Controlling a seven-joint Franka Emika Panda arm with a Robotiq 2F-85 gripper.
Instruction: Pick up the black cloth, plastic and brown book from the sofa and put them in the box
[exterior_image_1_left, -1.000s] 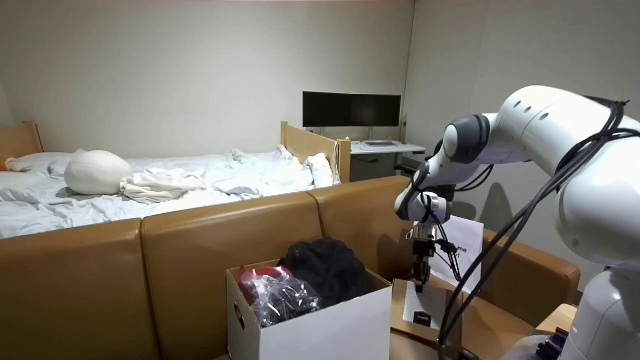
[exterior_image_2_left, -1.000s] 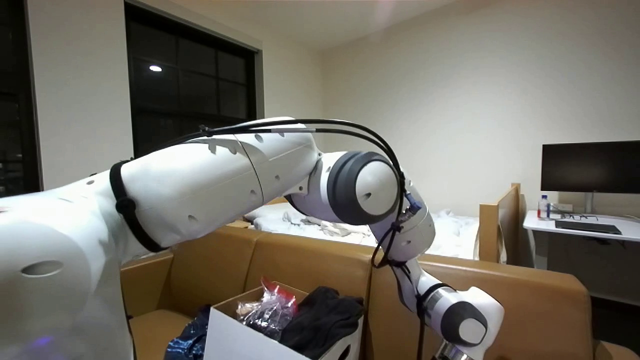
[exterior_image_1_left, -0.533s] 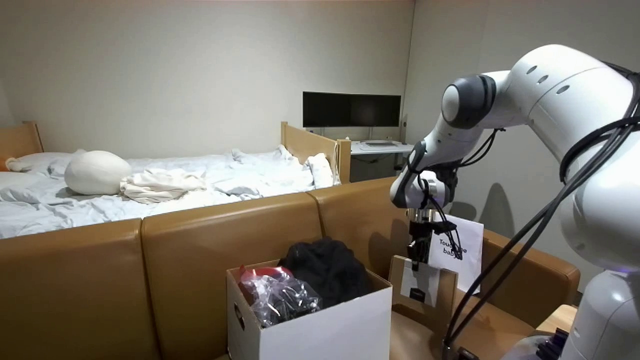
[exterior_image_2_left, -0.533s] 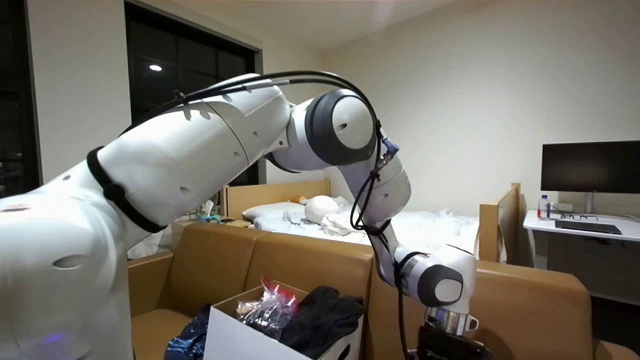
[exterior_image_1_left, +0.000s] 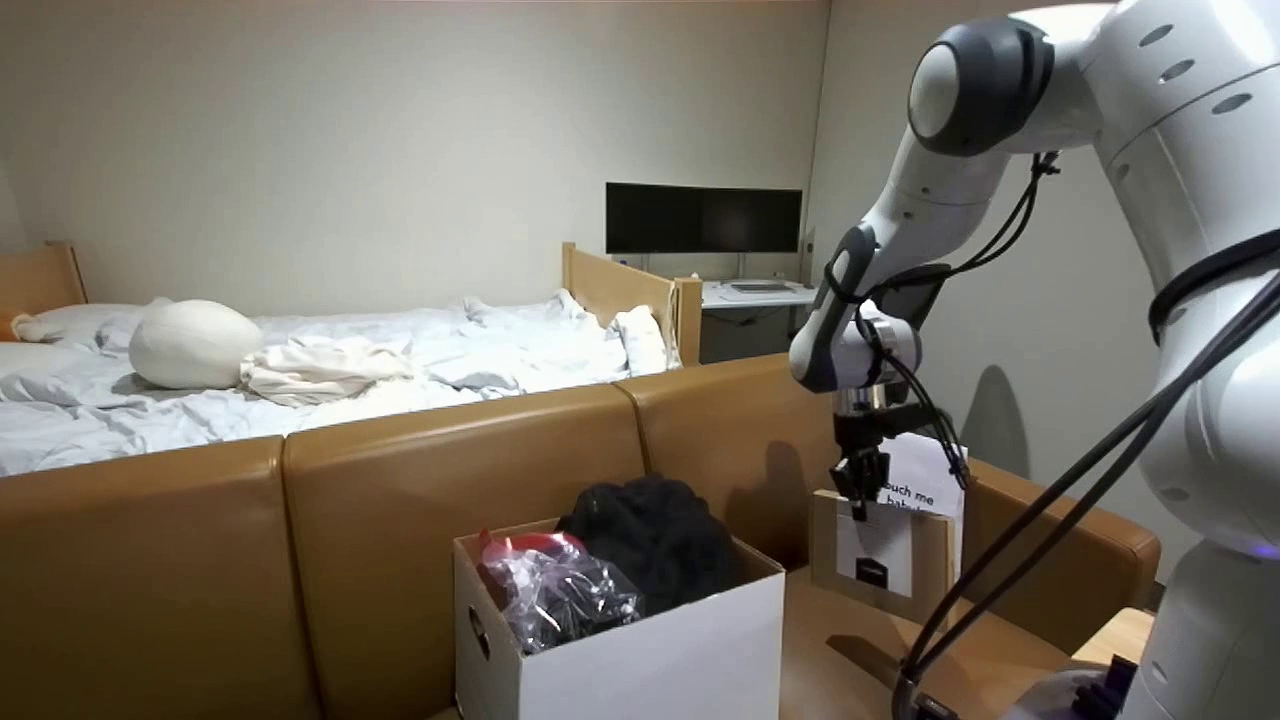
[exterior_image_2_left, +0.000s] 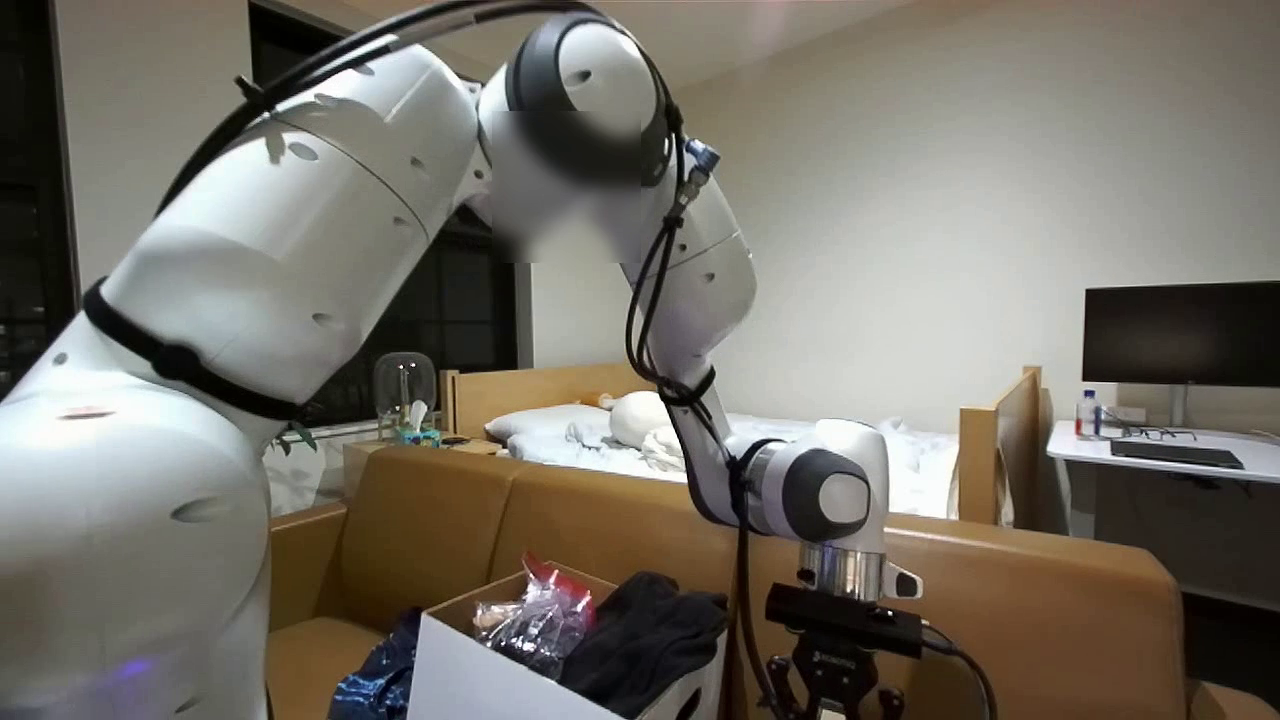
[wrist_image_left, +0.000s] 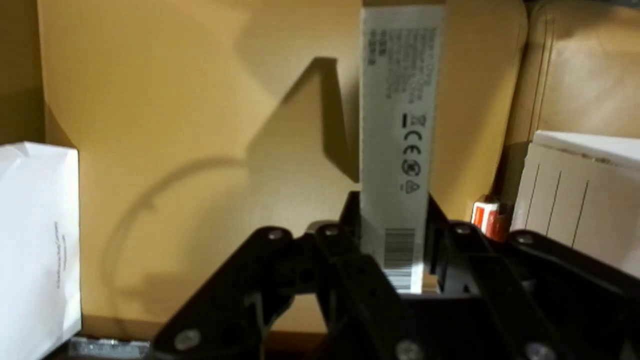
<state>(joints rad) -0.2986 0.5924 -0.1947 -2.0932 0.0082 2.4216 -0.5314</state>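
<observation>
box (exterior_image_1_left: 650, 670) on sofa (exterior_image_1_left: 460, 450) | cloth (exterior_image_1_left: 655, 545), plastic (exterior_image_1_left: 570, 600) in box | product box (wrist_image_left: 400, 125) between box and card (wrist_image_left: 35, 225)

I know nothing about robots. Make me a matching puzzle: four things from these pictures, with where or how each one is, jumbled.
1. black cloth
2. plastic wrapper
3. brown product box
4. blue-capped bottle

A. on the white desk
B. shiny, in the white carton
C. clamped in the pincer
D. matte, in the white carton

Pairs: 1-D, 2-B, 3-C, 4-A

Home-style bedroom, in an exterior view: rumpled white-sheeted wooden bed (exterior_image_1_left: 440, 345) at nine o'clock; long tan-brown leather sofa (exterior_image_1_left: 520, 455) from four to eight; wide black flat monitor (exterior_image_1_left: 703, 219) at one.
</observation>
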